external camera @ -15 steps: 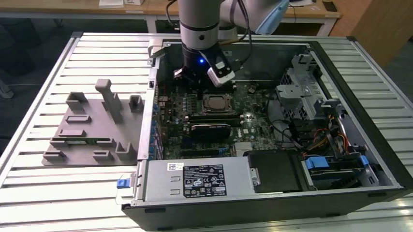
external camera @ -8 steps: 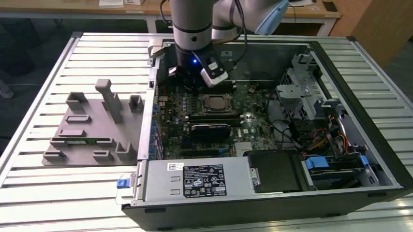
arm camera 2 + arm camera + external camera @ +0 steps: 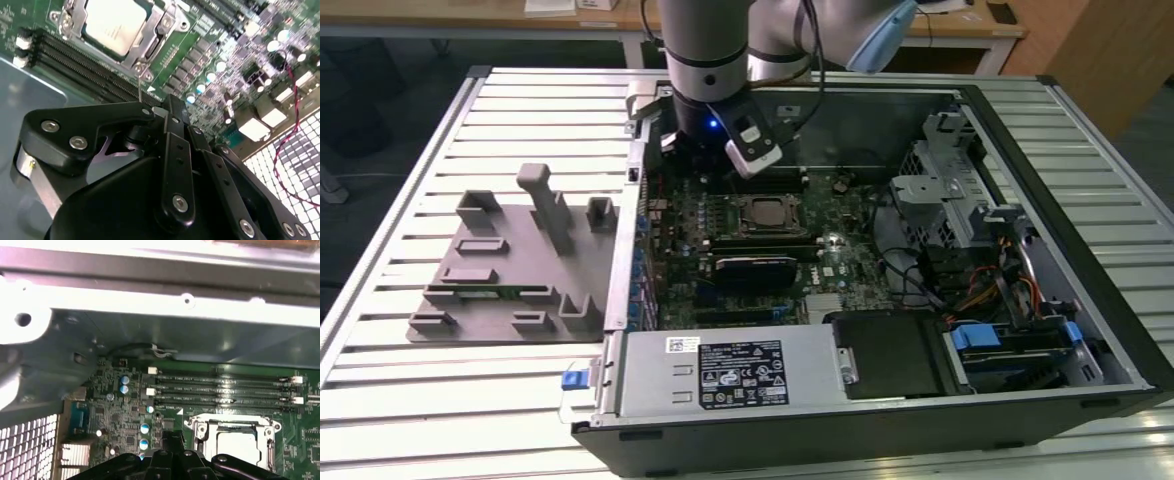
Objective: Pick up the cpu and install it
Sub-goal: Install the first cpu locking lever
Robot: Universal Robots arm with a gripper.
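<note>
An open computer case point(image 3: 881, 400) lies on its side on a slatted metal surface point(image 3: 400, 400), its silver-grey power supply point(image 3: 720, 375) nearest the onlooker and the green motherboard point(image 3: 841, 250) exposed beyond it. To the exterior view's left of the case, a grey plastic fixture block point(image 3: 507, 270) sits on the surface. Mid-board, the cpu point(image 3: 763, 212) lies flat in its socket frame point(image 3: 738, 227), its silver-grey top showing; in the second wrist view the cpu point(image 3: 115, 22) sits framed by the metal bracket point(image 3: 155, 42), with memory slots point(image 3: 75, 65) running beside it. Just past the socket, toward the case's far wall, the robot arm point(image 3: 707, 40) hangs over the board with its gripper point(image 3: 700, 160) lowered near the upper edge of the motherboard, apart from the cpu. In the second wrist view the gripper's point(image 3: 172, 117) black jaws appear drawn together, holding nothing. A red cable point(image 3: 292, 100) trails over the board by the perforated rear panel point(image 3: 295, 150).
</note>
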